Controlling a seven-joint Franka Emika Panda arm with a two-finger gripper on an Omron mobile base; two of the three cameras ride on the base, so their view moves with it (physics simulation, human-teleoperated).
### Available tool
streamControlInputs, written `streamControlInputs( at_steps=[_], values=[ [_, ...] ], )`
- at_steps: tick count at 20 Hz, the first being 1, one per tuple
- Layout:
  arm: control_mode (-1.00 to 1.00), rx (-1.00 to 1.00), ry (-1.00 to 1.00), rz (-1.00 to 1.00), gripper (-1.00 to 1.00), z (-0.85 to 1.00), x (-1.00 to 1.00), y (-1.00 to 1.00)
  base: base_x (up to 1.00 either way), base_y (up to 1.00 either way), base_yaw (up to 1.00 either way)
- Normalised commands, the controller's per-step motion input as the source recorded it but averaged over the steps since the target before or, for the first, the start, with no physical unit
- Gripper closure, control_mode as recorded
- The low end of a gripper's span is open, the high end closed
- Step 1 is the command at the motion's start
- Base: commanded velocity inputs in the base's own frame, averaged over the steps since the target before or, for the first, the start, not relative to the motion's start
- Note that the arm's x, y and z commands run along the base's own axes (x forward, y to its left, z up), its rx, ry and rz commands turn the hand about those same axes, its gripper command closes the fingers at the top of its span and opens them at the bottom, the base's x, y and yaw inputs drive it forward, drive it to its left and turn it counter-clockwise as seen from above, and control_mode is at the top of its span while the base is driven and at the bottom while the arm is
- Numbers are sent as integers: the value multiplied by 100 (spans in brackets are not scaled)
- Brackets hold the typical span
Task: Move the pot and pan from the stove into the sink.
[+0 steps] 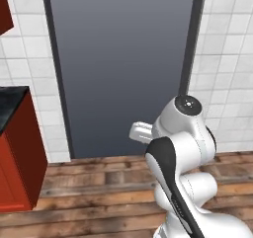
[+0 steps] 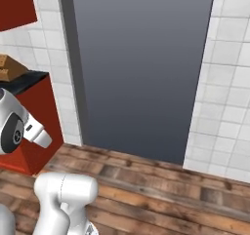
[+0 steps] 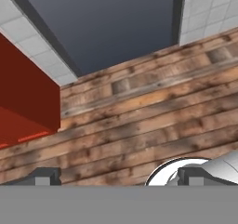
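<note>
- Pot, pan, stove and sink: I can't place any of them from here, so I judge the base has yet to reach them.
- My hand (image 3: 116,179) hangs empty, fingertips spread wide, aimed down at the brown wooden plank floor (image 3: 153,111).
- Left: a red cabinet (image 1: 20,158) under a black desk (image 1: 10,103).
- Beyond: a tall grey door panel (image 1: 123,59).

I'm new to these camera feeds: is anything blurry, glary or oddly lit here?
Left base view: flat, even light, soft gradient on the grey door panel, no glare. Right base view: the same, and the wooden floor looks slightly smeared. Hand view: tilted picture, floor planks coarse, open gripper fingertips at the bottom edge.
</note>
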Motion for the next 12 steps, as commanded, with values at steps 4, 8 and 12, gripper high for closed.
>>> streamControlInputs(
  at_steps=[4, 8, 12],
  values=[
    [100, 0, 0, 0, -100, 0, 0, 0, 11, 66, 0],
    [100, 0, 0, 0, -100, 0, 0, 0, 14, 82, 0],
    [100, 0, 0, 0, -100, 0, 0, 0, 18, 87, 0]
  ],
)
